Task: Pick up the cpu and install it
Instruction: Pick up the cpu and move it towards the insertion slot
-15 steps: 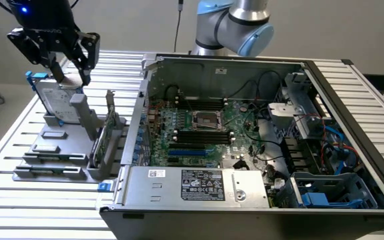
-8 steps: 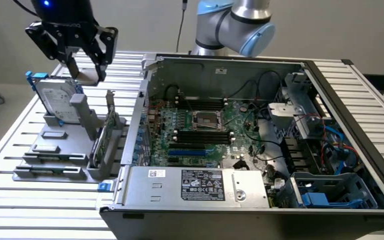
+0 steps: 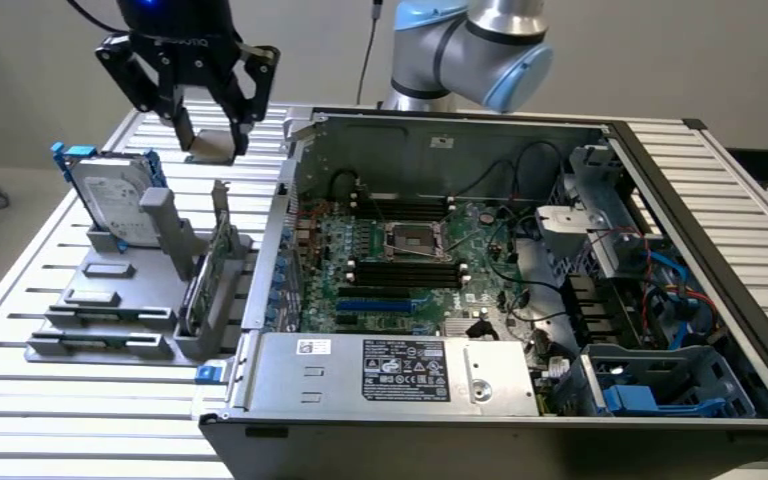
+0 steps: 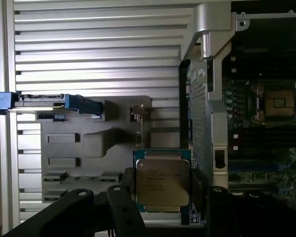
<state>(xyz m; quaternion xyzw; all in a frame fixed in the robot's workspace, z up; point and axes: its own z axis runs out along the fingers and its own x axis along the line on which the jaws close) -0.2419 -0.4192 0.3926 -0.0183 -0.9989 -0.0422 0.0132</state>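
Note:
The cpu (image 4: pixel 162 180), a small flat square chip with a dull silver top on a green edge, sits between my two black fingers (image 4: pixel 128 185). My gripper (image 3: pixel 211 135) is shut on the cpu (image 3: pixel 211 146) and hangs raised above the slatted table, to the exterior view's left of the open computer case (image 3: pixel 424 375). The motherboard socket (image 3: pixel 411 238) lies open in the middle of the board, well to the exterior view's right of and below the gripper (image 4: pixel 162 191). The wrist view shows the socket (image 4: pixel 278 102) beyond the case wall.
A silver hard drive (image 3: pixel 108 195) with blue brackets stands upright in a grey fixture (image 3: pixel 104 300) at the exterior view's left. The case's metal side wall (image 3: pixel 284 210) rises between gripper and board. RAM slots, cables and a blue drive cage (image 3: pixel 664 385) crowd the case.

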